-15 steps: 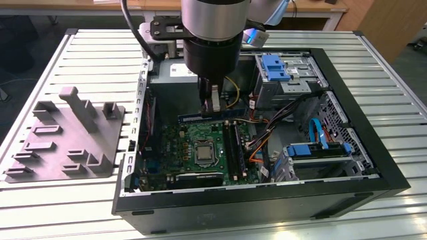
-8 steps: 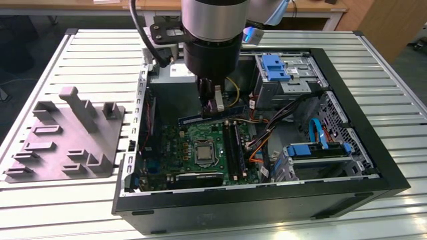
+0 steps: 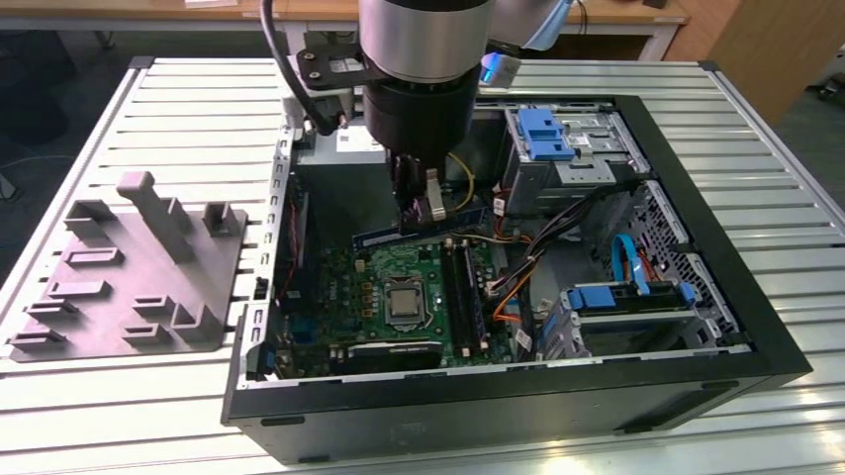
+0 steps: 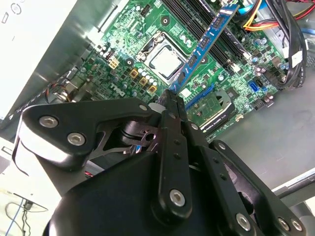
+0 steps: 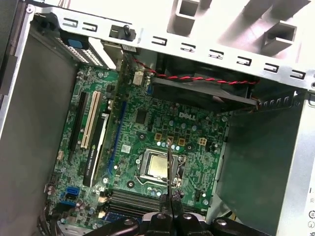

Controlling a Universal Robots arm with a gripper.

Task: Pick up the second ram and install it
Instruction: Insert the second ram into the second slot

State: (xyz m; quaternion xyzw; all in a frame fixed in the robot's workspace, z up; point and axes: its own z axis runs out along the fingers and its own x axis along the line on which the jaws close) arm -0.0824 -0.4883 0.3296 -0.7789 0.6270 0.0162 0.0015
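Note:
My gripper (image 3: 425, 206) hangs inside the open computer case, shut on the second ram (image 3: 396, 235). The stick is long, narrow and dark bluish with a row of small chips. In the second wrist view it sticks out from the gripper (image 4: 170, 98) as the second ram (image 4: 204, 44), slanting above the green motherboard (image 4: 123, 44). In the first wrist view the second ram (image 5: 168, 162) appears edge-on as a thin line over the CPU socket (image 5: 158, 167). It is held in the air above the board. The black memory slots (image 3: 458, 282) lie beside the socket.
A grey plastic fixture (image 3: 133, 267) with upright posts stands on the slatted table at the exterior view's left. Inside the case are a grey power-supply box (image 3: 340, 148), blue-tabbed drive bays (image 3: 544, 134) and loose cables (image 3: 528, 259). The case walls (image 3: 502, 396) ring the board.

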